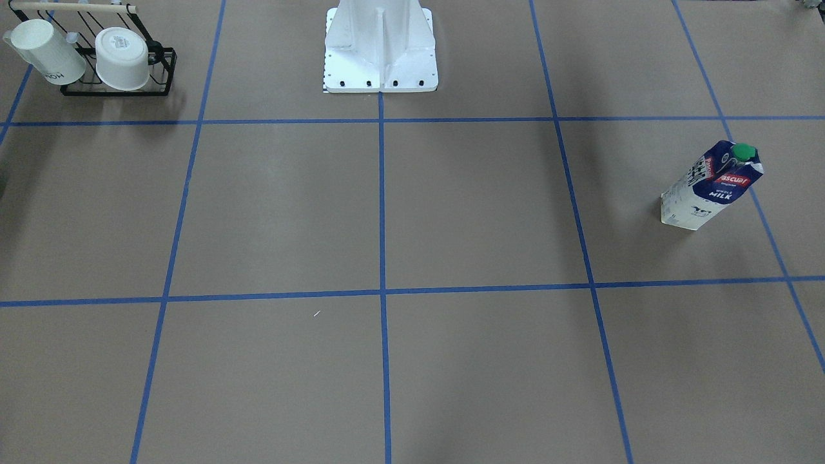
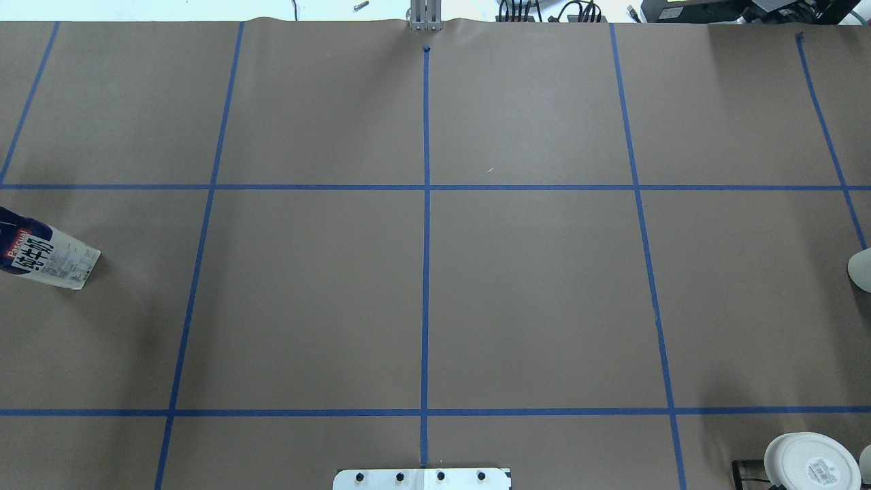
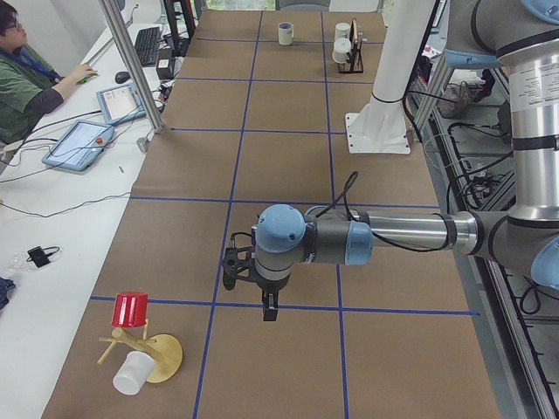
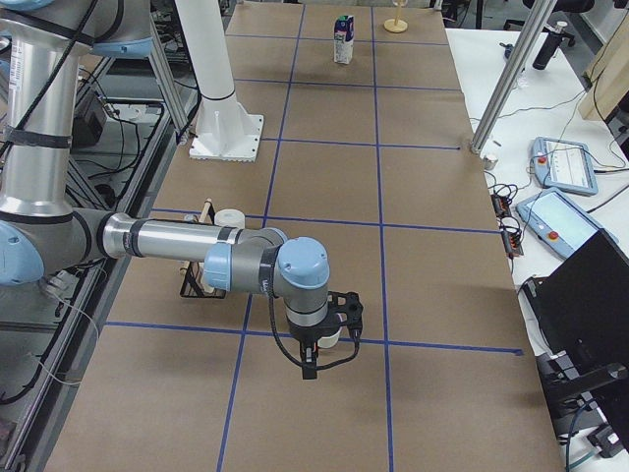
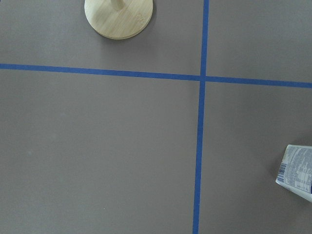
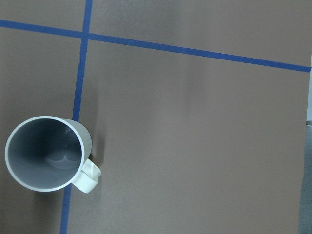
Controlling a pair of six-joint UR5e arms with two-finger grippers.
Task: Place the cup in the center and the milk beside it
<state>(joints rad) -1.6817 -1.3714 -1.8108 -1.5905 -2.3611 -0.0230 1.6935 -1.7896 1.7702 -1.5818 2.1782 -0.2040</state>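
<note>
The cup (image 6: pixel 48 153) is a plain white mug with a dark grey inside. It stands upright on a blue tape line, handle toward the lower right of the right wrist view. It also shows at the overhead view's right edge (image 2: pixel 861 269) and far off in the left view (image 3: pixel 286 33). The milk (image 1: pixel 712 187) stands upright in the left side square (image 2: pixel 47 255). The center (image 2: pixel 531 299) is bare. My left gripper (image 3: pixel 269 311) hangs over the table near the milk. My right gripper (image 4: pixel 311 366) hangs beside the cup (image 4: pixel 330 338). I cannot tell whether either is open or shut.
A black wire rack (image 1: pixel 161 71) holds two other white cups (image 1: pixel 122 58) near the robot base (image 1: pixel 380 51). A wooden mug tree (image 3: pixel 162 358) with a red cup (image 3: pixel 131 309) and a white cup stands at the left end; its base (image 5: pixel 118 17) shows in the left wrist view.
</note>
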